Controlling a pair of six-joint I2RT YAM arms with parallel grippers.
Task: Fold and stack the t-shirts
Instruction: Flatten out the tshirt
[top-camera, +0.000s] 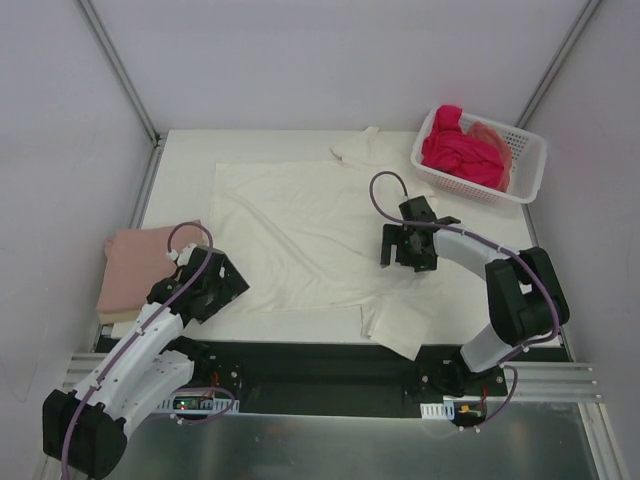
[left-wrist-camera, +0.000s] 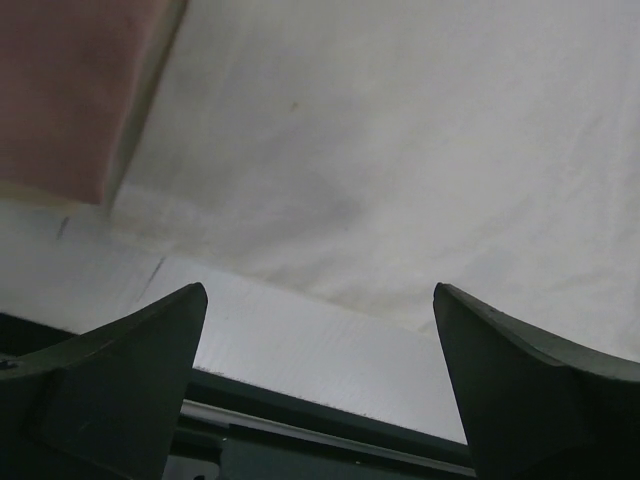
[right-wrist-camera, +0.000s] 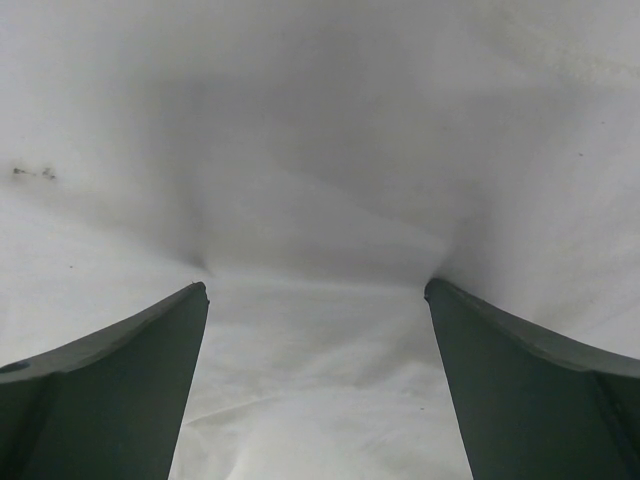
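At far right, white basket (top-camera: 533, 165) with magenta t-shirt (top-camera: 458, 152) and peach t-shirt (top-camera: 500, 142)

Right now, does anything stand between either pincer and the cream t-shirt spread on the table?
Nothing visible does. The right pincer hangs open over the cream t-shirt, only bare cloth beneath it. The left pincer, open, faces the shirt's near-left edge; the folded pink t-shirt lies to its side.
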